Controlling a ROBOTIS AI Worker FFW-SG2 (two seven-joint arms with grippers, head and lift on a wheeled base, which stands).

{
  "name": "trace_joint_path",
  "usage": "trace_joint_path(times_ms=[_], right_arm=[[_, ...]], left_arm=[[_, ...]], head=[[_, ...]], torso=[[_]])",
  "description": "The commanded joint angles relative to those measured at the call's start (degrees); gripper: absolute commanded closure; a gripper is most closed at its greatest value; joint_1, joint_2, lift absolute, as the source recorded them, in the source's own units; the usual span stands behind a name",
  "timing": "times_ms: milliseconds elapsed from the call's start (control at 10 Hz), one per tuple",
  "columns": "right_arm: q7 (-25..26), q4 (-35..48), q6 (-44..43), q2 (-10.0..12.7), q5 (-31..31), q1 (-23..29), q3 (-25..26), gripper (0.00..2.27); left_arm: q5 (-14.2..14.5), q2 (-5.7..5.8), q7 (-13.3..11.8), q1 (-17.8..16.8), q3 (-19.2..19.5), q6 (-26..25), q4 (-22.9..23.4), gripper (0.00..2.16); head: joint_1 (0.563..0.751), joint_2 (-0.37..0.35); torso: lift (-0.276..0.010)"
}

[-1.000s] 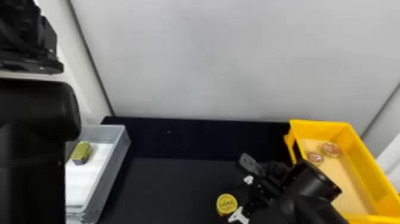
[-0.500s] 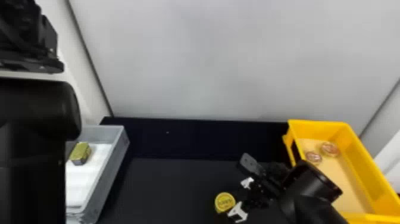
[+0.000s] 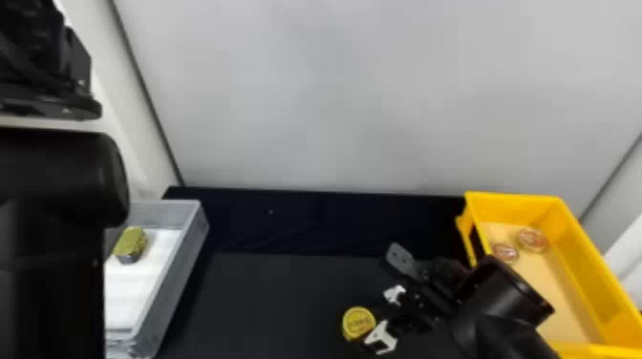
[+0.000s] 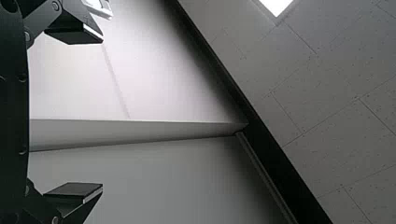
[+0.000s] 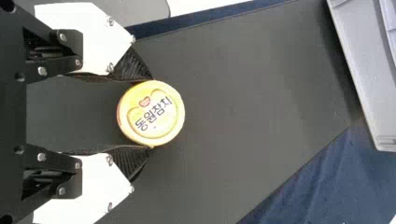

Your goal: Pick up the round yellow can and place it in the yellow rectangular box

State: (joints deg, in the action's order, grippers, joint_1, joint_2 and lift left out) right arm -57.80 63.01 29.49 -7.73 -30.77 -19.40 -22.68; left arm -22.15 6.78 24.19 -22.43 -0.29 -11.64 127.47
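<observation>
Near the head view's bottom edge my right gripper point(image 3: 368, 318) is at the round yellow can point(image 3: 357, 324), on the dark table point(image 3: 267, 305). In the right wrist view the fingers of my right gripper point(image 5: 150, 113) press both sides of the can point(image 5: 156, 122), its printed lid facing the camera. The yellow rectangular box point(image 3: 585, 262) stands to the right of that arm. Parked high at the head view's left edge is my left gripper point(image 3: 43, 71); in the left wrist view the left gripper point(image 4: 100, 112) has its fingers wide apart, nothing between them.
Two small round items point(image 3: 532, 239) lie inside the yellow box. A grey bin point(image 3: 184, 267) on the left, partly behind the left arm, holds a yellow-green block point(image 3: 130, 244). One grey bin point(image 5: 369, 84) shows in the right wrist view. A pale wall point(image 3: 334, 95) rises behind the table.
My right gripper's fingers have drawn together onto the can. Can and gripper have shifted very slightly left and away from the robot. The left arm has kept still.
</observation>
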Motion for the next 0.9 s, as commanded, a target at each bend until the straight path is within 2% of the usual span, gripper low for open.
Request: trace_joint_path(times_ms=[0, 300, 500, 800], right_arm=[[-1.3, 4.4, 2.3, -0.4, -1.1, 1.7, 1.1, 0.65], [-3.5, 15.5, 6.4, -2.8, -4.8, 4.5, 3.7, 0.65], [-4.5, 22.1, 8.4, -4.6, -6.5, 4.8, 7.8, 0.65], [-4.1, 29.0, 10.3, -6.2, -7.9, 4.0, 17.7, 0.65]], left_arm=[[0.0, -0.09, -0.1, 0.0, 0.0, -0.3, 0.1, 0.15], [0.1, 0.0, -0.5, -0.2, -0.2, -0.9, 0.2, 0.15], [0.1, 0.17, -0.7, -0.3, -0.3, -1.4, 0.3, 0.15], [0.1, 0.52, -0.9, -0.4, -0.5, -1.7, 0.2, 0.15]], head=[[0.663, 0.054], [0.663, 0.054], [0.663, 0.054], [0.663, 0.054]], torso=[[-0.01], [-0.01], [-0.01], [-0.01]])
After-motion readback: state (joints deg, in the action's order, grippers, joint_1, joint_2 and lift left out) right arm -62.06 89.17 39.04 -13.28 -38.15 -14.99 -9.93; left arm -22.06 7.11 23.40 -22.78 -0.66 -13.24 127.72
